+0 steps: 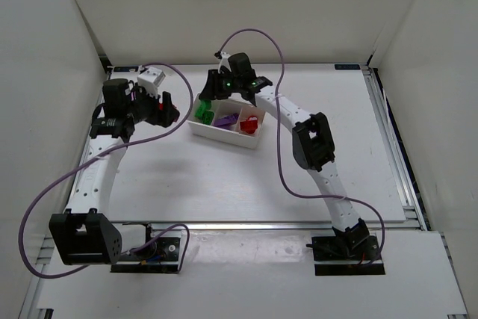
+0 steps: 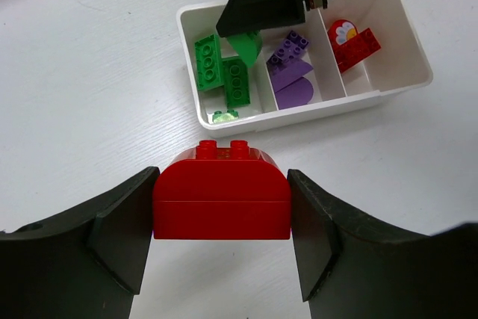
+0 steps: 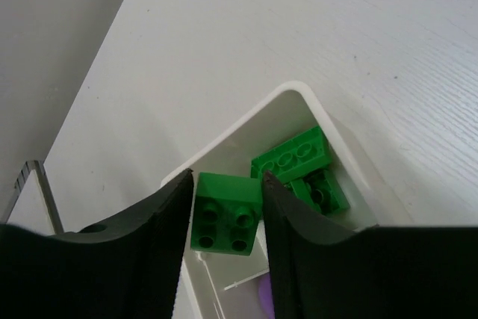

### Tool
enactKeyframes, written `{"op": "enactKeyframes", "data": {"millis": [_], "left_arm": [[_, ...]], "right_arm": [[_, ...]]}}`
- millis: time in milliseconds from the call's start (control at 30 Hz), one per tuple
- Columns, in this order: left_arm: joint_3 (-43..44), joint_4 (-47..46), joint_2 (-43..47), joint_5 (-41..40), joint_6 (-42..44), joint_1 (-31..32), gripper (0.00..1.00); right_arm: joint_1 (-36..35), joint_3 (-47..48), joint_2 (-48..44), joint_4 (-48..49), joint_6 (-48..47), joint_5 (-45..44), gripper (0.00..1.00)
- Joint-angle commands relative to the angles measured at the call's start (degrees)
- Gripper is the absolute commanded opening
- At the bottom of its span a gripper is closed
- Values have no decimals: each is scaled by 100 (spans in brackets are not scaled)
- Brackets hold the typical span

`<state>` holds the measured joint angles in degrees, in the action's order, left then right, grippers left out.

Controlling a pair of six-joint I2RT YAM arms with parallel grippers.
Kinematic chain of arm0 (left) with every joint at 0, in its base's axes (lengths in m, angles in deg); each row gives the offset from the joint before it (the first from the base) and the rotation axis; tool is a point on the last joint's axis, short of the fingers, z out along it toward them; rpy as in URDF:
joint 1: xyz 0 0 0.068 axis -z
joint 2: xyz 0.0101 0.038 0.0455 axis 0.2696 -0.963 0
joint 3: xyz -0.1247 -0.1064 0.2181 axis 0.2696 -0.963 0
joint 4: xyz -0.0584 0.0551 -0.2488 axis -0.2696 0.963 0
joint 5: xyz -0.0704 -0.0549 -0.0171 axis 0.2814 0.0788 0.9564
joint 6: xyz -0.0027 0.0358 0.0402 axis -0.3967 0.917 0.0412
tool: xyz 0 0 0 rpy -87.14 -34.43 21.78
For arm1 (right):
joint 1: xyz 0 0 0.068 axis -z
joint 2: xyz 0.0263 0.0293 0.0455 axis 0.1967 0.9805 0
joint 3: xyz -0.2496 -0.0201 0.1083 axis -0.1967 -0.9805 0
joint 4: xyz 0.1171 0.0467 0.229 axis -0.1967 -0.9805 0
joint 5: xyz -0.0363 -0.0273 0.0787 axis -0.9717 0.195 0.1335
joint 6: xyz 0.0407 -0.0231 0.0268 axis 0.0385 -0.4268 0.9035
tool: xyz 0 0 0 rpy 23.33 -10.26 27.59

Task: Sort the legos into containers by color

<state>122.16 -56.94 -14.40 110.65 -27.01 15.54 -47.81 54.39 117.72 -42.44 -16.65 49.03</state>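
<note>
Jaws on the left gripper point(image 1: 169, 110) stand part-open and clamp a red brick point(image 1: 174, 116) between them. From the top camera I see that pair left of centre, over the table point(image 1: 224, 184) and just left of the tray point(image 1: 224, 134). The right gripper point(image 1: 211, 93) hangs over the tray's left end, and I cannot make out its jaws from here. Along the tray, loose green bricks point(image 1: 203, 112) lie in the left compartment, purple bricks point(image 1: 226, 119) in the middle, and sorted red bricks point(image 1: 249, 125) in the right.

On the left wrist camera, the red brick fills the lower centre of the frame, its two studs toward the top, with a finger pressed against each side. The tray sits at upper centre, apart from the brick. The right gripper enters from the top edge over the left compartment, with a green brick point(image 2: 246, 46) under its tip.

On the right wrist camera, the right jaws are drawn close and pinch the green brick by two opposite sides at lower centre, studs facing the lens. It hangs over the tray's corner, just beside the loose green bricks at centre right. Whether it touches the tray floor I cannot tell.
</note>
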Motion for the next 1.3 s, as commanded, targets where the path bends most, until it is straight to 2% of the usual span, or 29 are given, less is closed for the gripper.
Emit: {"op": "enactKeyframes", "data": {"millis": [0,100,300,400,433,533,667,700,767,833,967,1067,1267], "left_arm": [[275,13,-56,402,-300,-174,13],[319,-22,-143,526,-458,-289,13],[512,-127,-381,1087,-949,-561,14],[643,-285,-661,2088,-1414,-746,14],[679,-338,-741,2595,-1573,-781,14],[679,-847,-986,3440,-2425,-869,14],[565,-2021,-1312,4111,-3655,-860,14],[547,-2252,-1374,4208,-3901,-860,14],[512,-2900,-1549,4409,-4535,-860,13],[512,-3158,-1725,4586,-4973,-860,13],[687,-3598,-2120,5112,-5511,-834,15],[960,-3652,-2384,5586,-5635,-746,17],[1382,-3635,-2709,6379,-5784,-421,20]], "right_arm": [[-141,-9,80,386,-189,194,48],[-150,-35,107,386,-268,282,67],[-124,-167,37,324,-479,344,80],[-62,-308,-139,290,-646,484,85],[-27,-325,-287,272,-777,554,86],[122,-554,-682,254,-1093,886,88],[421,-1062,-1359,377,-1498,1819,91],[526,-1429,-1526,586,-1508,1942,91],[570,-1905,-2139,763,-1665,1865,91],[579,-2565,-2554,948,-1911,1741,91],[579,-3225,-3415,888,-2535,1942,91],[579,-3515,-3811,659,-3359,2188,92],[597,-3604,-4111,-219,-4914,2786,92]]}}
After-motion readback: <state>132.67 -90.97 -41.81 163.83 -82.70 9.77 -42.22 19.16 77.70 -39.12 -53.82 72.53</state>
